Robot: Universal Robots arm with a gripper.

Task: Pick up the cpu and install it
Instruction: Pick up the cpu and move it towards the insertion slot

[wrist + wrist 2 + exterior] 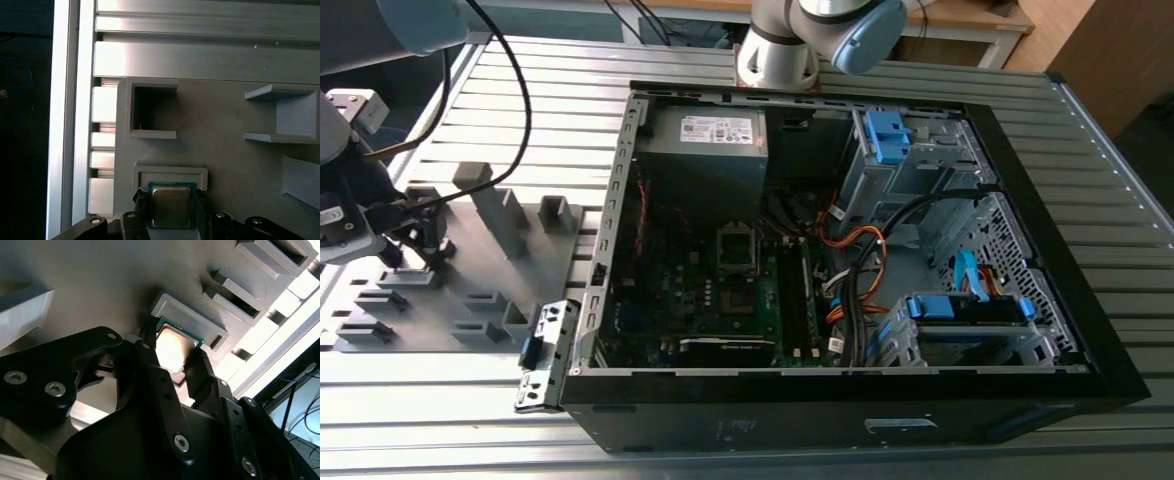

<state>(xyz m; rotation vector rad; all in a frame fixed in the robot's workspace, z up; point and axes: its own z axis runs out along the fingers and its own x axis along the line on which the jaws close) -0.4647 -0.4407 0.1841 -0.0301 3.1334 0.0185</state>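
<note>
While it hangs over the grey fixture plate (494, 310), the gripper (174, 352) closes its black fingers (160, 385) on opposite sides of the cpu (171, 206), which sits at a shallow pocket (170, 172) near the plate's edge

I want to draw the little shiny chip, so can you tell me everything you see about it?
The cpu is a small, thin, flat square with a pale silvery metal top and a dark green rim. It sits metal side up at the mouth of a low grey holder on the grey plate. The gripper is closing on it, with black fingers at two opposite edges.
</note>
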